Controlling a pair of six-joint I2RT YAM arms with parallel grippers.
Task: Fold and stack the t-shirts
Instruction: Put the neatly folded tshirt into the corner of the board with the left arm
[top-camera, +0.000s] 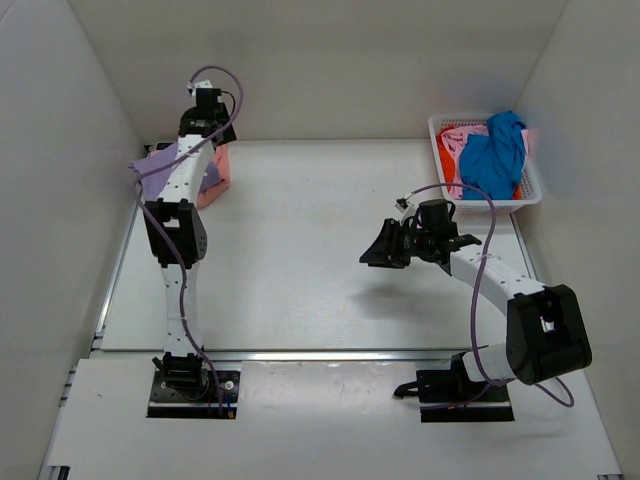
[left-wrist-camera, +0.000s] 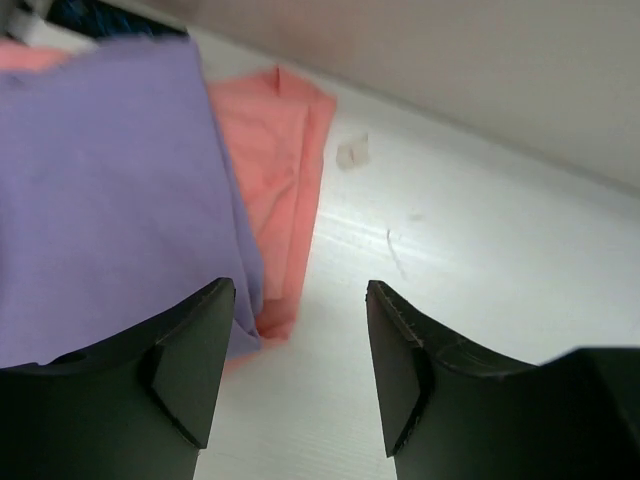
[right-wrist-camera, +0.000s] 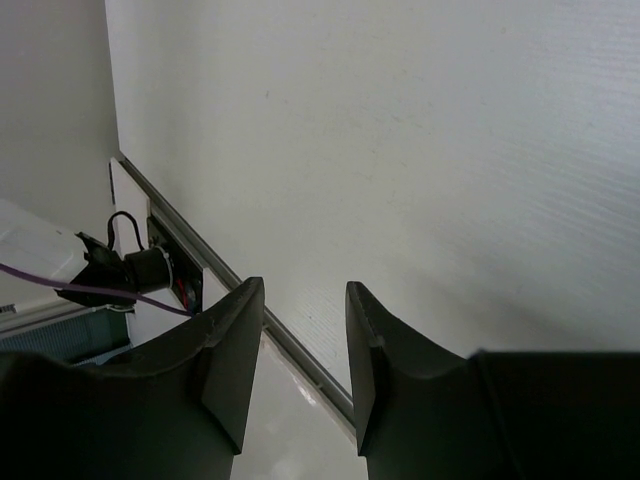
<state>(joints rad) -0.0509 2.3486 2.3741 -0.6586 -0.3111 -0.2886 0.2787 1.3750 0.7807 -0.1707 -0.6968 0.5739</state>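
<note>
Now, left tool (left-wrist-camera: 298, 300) wide and empty at ten o'clock on the desk (top-camera: 300, 250).
Below it lavender t-shirt (left-wrist-camera: 110, 190) overlaps salmon-pink t-shirt (left-wrist-camera: 275, 160); right tool (right-wrist-camera: 305, 300), half-parted, empty, at three o'clock.

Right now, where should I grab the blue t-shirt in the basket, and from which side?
Pinch the blue t-shirt at its raised hump, which stands above the rim of the white basket. Come straight down from above: the walls block a sideways approach, and the bunched folds likely give a good pinch without catching the orange-red shirt beside it.
</note>
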